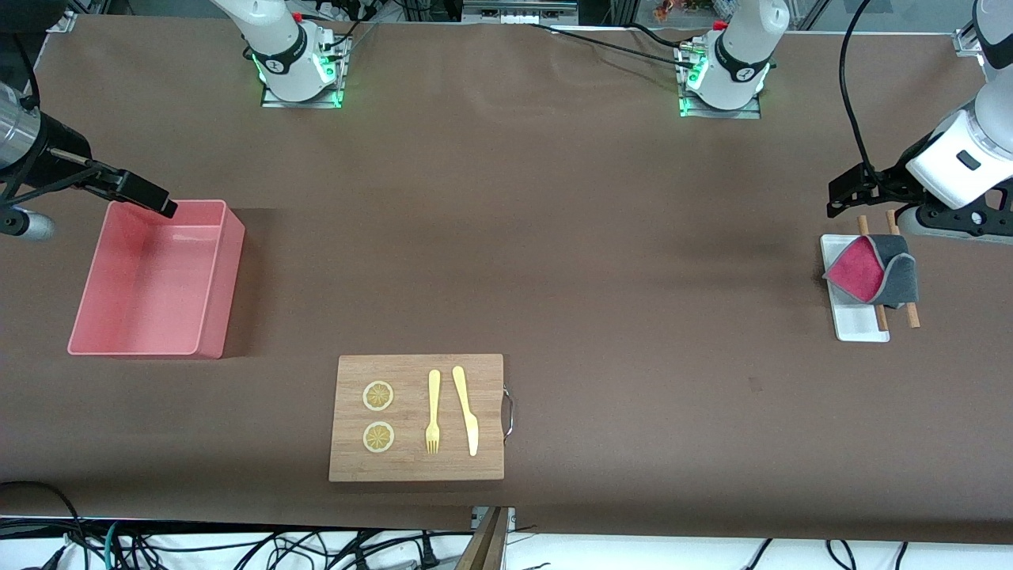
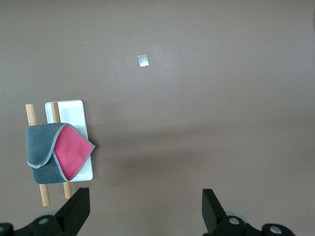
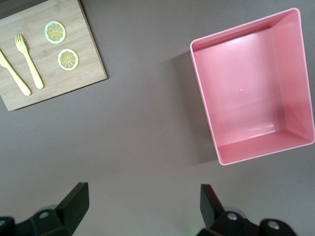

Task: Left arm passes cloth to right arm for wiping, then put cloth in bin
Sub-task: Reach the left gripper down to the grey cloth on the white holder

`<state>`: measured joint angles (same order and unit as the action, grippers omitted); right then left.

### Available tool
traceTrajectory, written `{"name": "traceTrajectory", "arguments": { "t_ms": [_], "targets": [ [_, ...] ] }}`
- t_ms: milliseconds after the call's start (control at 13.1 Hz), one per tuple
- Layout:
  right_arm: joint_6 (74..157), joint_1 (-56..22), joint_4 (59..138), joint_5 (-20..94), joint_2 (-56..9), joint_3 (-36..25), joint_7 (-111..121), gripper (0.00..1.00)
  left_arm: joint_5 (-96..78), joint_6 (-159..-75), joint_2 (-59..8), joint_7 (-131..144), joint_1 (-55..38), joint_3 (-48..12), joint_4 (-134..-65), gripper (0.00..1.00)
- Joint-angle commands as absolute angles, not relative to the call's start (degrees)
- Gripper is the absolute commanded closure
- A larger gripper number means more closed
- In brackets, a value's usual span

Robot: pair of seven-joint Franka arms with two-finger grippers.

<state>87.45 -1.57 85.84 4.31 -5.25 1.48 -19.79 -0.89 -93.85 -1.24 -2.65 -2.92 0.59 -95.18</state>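
Jaws spread wide and empty, the left gripper (image 1: pixel 851 194) hangs above the folded cloth (image 1: pixel 874 271) on its white tray (image 1: pixel 859 326) at the table's left-arm edge, poised for pickup, while the right gripper (image 1: pixel 142 194), equally wide, waits over the pink bin (image 1: pixel 150 346).

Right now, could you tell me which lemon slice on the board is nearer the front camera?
The lemon slice beside the fork's prongs; the other sits farther.

No legible text, labels, brand names, numbers or signs appear on any object or surface in the three views.
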Motion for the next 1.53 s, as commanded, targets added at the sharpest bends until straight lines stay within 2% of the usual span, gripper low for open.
{"name": "traceTrajectory", "arguments": {
  "t_ms": [0,230,612,918,1148,1301,1454],
  "targets": [
    [87.01,-1.32,84.37,4.31,-5.71,1.58,-19.69,0.0,-2.46,-92.55,-2.28,-2.37,-2.73,0.53,-93.08,0.0],
    [87.01,-1.41,84.37,4.31,-5.8,1.67,-19.69,0.0,-1.94,-92.55,-4.56,-2.37,-2.64,0.61,-90.63,0.0],
    [87.36,-1.41,84.37,4.39,-5.8,1.67,-19.6,0.0,-1.49,-89.48,-5.1,-3.86,-2.55,0.62,-90.44,0.0],
    [87.89,-1.76,84.37,1.95,-5.54,2.37,-16.02,0.0,0.96,-88.51,-7.03,-18.68,-2.03,0.79,-90.62,0.0],
    [88.68,-2.37,84.37,-0.53,-5.45,3.6,-11.69,0.0,1.23,-88.59,-9.13,-35.18,2.1,0.97,-91.23,0.0],
    [88.77,-2.55,84.37,-0.53,-5.45,3.86,-11.69,0.0,9.26,-92.08,-9.32,-46.62,3.77,0.88,-95.33,0.0],
    [88.68,-2.55,84.37,-0.35,-5.45,3.96,-11.69,0.0,10.72,-101.11,-7.65,-55.58,9.54,0.7,-103.24,0.0]
  ]
}}
